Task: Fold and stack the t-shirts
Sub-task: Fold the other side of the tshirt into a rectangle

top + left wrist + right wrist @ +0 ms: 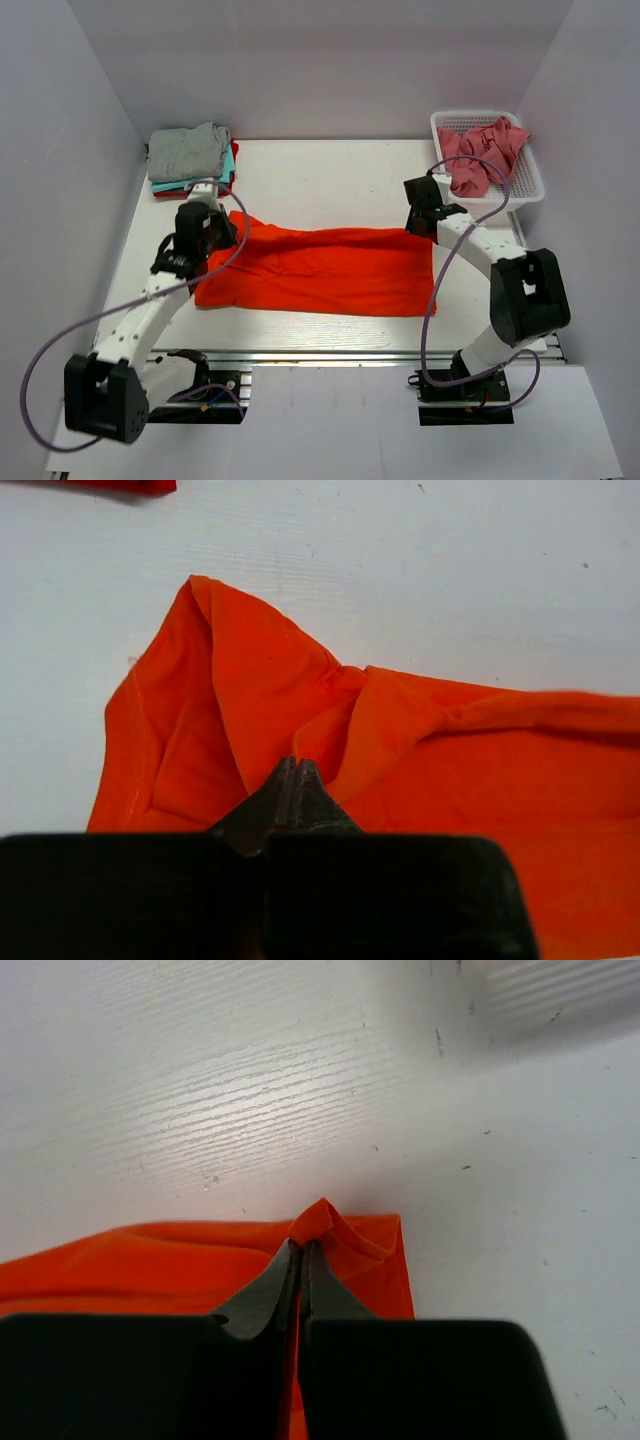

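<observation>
**Both tools pinching the orange shirt's far edge, looks like a fold setup**

Starting at the near edge of the worktop (330,170): both arms are bolted there and lean out over the cloth. The left arm (150,300) runs up the left side with its wrist tipped down. The right arm (490,260) is bent hard at the elbow near the right edge and reaches back in toward the middle, wrist also angled low.

The orange-red t-shirt (320,270) lies spread across the middle of the worktop, long side running left to right. It's mostly flat, with some ridges toward its left end.

The left tool (297,770) is clenched on a raised fold near the shirt's far-left part, by the sleeve, and the cloth tents up right at the tips. The right tool (303,1248) is clamped on the far-right corner, which puckers between its tips. My read: gripping both ends of the far edge keeps it taut and straight, so it can come over toward the near edge as one clean fold. Pulling from one side only would skew it.

Far-left corner, just beyond the left tool: the folded stack (190,152), grey on top with teal and red under it, presumably where this one ends up. Far-right corner: the basket (470,117) holding a crumpled pink shirt (480,150), waiting its turn I'd guess.
</observation>
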Robot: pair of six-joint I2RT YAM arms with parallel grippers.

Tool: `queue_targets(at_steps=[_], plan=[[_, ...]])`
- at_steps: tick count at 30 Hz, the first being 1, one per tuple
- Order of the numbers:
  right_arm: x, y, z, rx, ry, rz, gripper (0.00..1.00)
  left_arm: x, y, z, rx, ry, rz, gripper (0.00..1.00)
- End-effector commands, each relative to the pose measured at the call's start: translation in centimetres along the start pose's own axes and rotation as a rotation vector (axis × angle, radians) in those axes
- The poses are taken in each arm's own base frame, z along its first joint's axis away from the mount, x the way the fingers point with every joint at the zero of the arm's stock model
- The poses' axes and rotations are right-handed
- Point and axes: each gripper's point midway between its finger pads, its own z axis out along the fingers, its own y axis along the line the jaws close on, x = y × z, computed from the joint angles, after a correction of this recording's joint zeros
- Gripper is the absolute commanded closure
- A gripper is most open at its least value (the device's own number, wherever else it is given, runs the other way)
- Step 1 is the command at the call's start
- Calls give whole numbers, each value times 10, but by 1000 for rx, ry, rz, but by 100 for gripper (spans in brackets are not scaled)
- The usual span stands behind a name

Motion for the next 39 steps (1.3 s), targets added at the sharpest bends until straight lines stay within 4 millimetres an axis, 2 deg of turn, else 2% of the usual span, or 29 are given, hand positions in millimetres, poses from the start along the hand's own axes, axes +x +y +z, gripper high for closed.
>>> queue_targets(at_steps=[1,3,4,5,6,8,9,11,14,15,16,17,19,20,21,22,24,25,26,27,28,32,33,34,35,36,37,38,39], plan=[[-14,-2,-19,-26,-68,30,100,32,5,-26,-2,36,-97,100],[-13,-5,-26,-38,-74,35,100,58,6,-33,15,86,-131,100],[-3,-7,-25,-40,-52,25,100,62,4,-40,31,84,-158,100],[-3,-9,-29,-46,-57,32,100,69,4,-43,37,100,-176,100],[0,-5,-31,-74,-46,34,100,88,6,-46,31,148,-195,100],[11,-7,-32,-88,-29,29,100,98,8,-54,24,159,-238,100],[13,-8,-35,-92,-27,29,100,112,13,-57,7,193,-248,100],[29,-15,-32,-79,0,32,100,117,16,-63,-14,196,-274,100],[49,-25,-32,-44,37,39,99,135,20,-68,-19,226,-305,100],[54,-29,-32,-33,44,63,92,145,21,-71,-21,256,-307,86],[58,-32,-32,-21,51,65,90,149,22,-73,-31,272,-319,83],[69,-41,-33,9,70,62,74,152,21,-74,-30,289,-320,79],[75,-49,-34,48,76,102,56,156,19,-76,-26,308,-336,57],[78,-55,-36,69,80,113,48,159,21,-77,-35,324,-336,54],[75,-62,-39,99,66,115,28,153,18,-77,-27,311,-336,48],[73,-63,-41,107,59,135,20,154,21,-79,-51,326,-334,44],[69,-67,-47,122,54,137,11,141,21,-79,-66,303,-340,28],[65,-67,-48,122,45,131,11,128,20,-75,-71,267,-337,12],[58,-60,-49,93,24,129,10,122,21,-72,-71,247,-323,4],[58,-53,-49,59,32,128,10,113,18,-68,-56,222,-310,0],[54,-46,-51,15,32,112,10,92,15,-61,-40,147,-300,0],[34,1,-63,-241,-28,10,10,53,8,-38,-17,44,-244,0],[22,12,-68,-287,-64,-6,10,47,9,-32,-23,36,-211,0],[19,29,-72,-348,-82,-43,10,34,8,-28,-32,11,-211,0],[28,53,-81,-470,-47,-129,10,37,9,-15,-42,35,-210,0],[15,70,-89,-530,-91,-144,10,26,6,-8,-23,28,-188,0],[32,106,-105,-692,-42,-226,10,25,2,-1,-9,38,-188,0],[31,117,-109,-735,-65,-287,10,33,-1,14,12,82,-172,0],[25,140,-122,-814,-122,-313,10,27,-6,22,30,85,-155,0]])
